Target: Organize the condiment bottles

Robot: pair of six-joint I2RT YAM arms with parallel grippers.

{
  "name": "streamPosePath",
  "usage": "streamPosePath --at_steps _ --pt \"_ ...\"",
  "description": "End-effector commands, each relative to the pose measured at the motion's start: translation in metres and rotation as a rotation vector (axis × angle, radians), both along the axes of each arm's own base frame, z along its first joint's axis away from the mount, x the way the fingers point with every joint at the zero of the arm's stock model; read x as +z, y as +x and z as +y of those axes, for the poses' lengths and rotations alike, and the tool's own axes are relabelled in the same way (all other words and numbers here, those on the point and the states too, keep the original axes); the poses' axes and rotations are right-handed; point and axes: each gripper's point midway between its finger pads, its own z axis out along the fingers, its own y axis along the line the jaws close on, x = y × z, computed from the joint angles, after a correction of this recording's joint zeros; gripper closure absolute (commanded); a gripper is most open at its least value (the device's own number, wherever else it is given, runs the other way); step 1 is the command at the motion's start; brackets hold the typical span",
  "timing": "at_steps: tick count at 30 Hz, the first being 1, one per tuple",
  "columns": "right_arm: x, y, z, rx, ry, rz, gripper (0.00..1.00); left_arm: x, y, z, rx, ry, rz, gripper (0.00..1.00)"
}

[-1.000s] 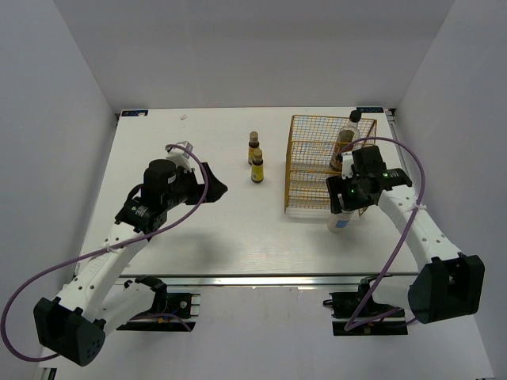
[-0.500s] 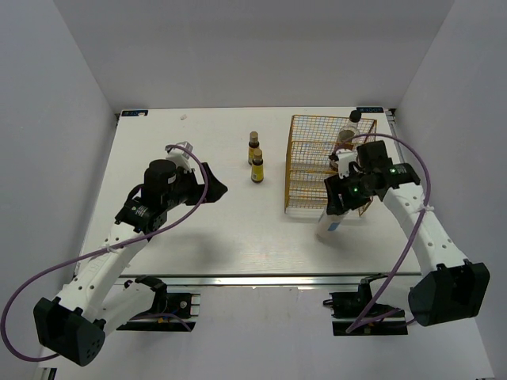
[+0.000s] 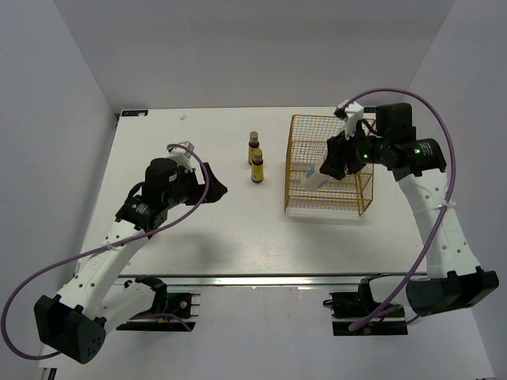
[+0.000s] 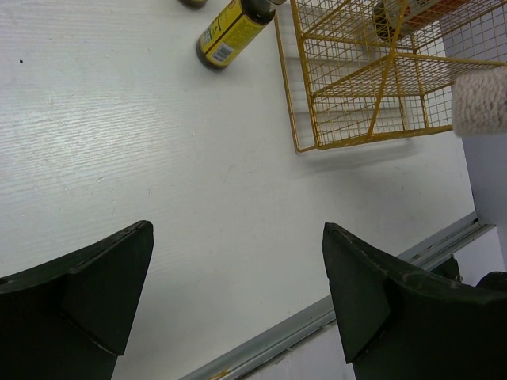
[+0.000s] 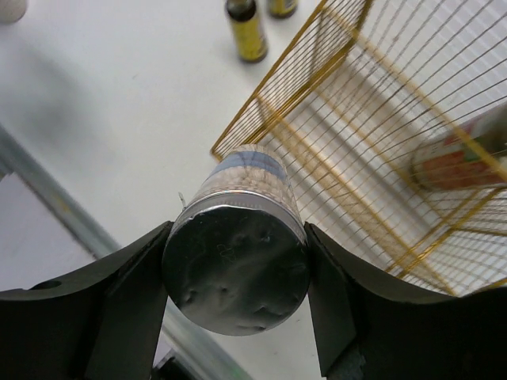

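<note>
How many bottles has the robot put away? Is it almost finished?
Not close yet. Done: one dark bottle with a red label looks to be inside the yellow basket. In hand: the right gripper holds a white bottle up by the basket. Still to do: two little brown bottles stand on the table, and the left gripper is open with nothing in it.

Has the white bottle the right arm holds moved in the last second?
Yes. The right gripper lifted the white bottle from the table before the yellow wire basket to over its inside.
</note>
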Motion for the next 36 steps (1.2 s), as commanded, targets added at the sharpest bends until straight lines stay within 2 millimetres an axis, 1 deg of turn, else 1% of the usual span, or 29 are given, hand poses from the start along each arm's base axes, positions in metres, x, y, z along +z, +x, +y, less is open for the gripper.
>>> streamPosePath --at_steps 1,3,4,6,7,10,12,15,16,18,21,24,25,26,27,29,34,35,36 --pt "0.044 0.039 -0.003 -0.081 0.02 -0.184 1.0 0.017 0.003 -0.001 -0.006 -0.005 -0.042 0.03" --pt "0.052 0.049 -0.008 -0.124 0.013 -0.213 1.0 0.015 0.002 0.0 -0.004 -0.006 -0.038 0.03" --pt "0.05 0.058 -0.013 -0.159 -0.011 -0.219 1.0 0.015 0.002 0.0 -0.001 -0.006 -0.039 0.03" --pt "0.054 0.067 -0.018 -0.198 -0.03 -0.237 1.0 0.015 0.001 0.001 0.005 -0.008 -0.043 0.03" --pt "0.052 0.074 -0.023 -0.223 -0.044 -0.235 1.0 0.013 0.001 0.002 0.009 -0.005 -0.039 0.03" --pt "0.051 0.085 -0.027 -0.254 -0.052 -0.238 1.0 0.013 -0.001 0.004 0.015 -0.003 -0.041 0.02" --pt "0.053 0.088 -0.028 -0.263 -0.05 -0.246 1.0 0.013 -0.001 0.005 0.017 -0.003 -0.043 0.03" --pt "0.048 0.096 -0.032 -0.287 -0.066 -0.249 1.0 0.011 -0.001 0.005 0.021 0.002 -0.04 0.03" --pt "0.041 0.1 -0.036 -0.306 -0.082 -0.238 1.0 0.011 -0.001 0.006 0.021 0.003 -0.039 0.02" --pt "0.036 0.105 -0.039 -0.319 -0.09 -0.234 1.0 0.011 -0.001 0.006 0.019 0.005 -0.042 0.02" --pt "0.024 0.115 -0.045 -0.342 -0.119 -0.229 1.0 0.01 -0.001 0.007 0.021 0.012 -0.041 0.02" --pt "0.014 0.121 -0.05 -0.355 -0.159 -0.219 1.0 0.01 -0.001 0.008 0.026 0.018 -0.043 0.02" --pt "0.007 0.123 -0.052 -0.358 -0.175 -0.208 1.0 0.01 -0.002 0.009 0.028 0.019 -0.041 0.02" --pt "0.004 0.124 -0.052 -0.356 -0.183 -0.203 1.0 0.011 -0.003 0.01 0.031 0.02 -0.043 0.02" --pt "-0.005 0.126 -0.053 -0.352 -0.196 -0.185 1.0 0.009 -0.003 0.01 0.033 0.023 -0.04 0.02" --pt "-0.015 0.126 -0.053 -0.344 -0.212 -0.156 1.0 0.009 -0.004 0.011 0.036 0.023 -0.043 0.02" --pt "-0.032 0.128 -0.053 -0.327 -0.238 -0.117 1.0 0.008 -0.006 0.013 0.045 0.025 -0.039 0.02" --pt "-0.035 0.128 -0.053 -0.323 -0.241 -0.111 0.99 0.008 -0.006 0.013 0.043 0.025 -0.042 0.02" --pt "-0.042 0.127 -0.053 -0.319 -0.247 -0.097 0.93 0.008 -0.006 0.013 0.045 0.025 -0.04 0.02"
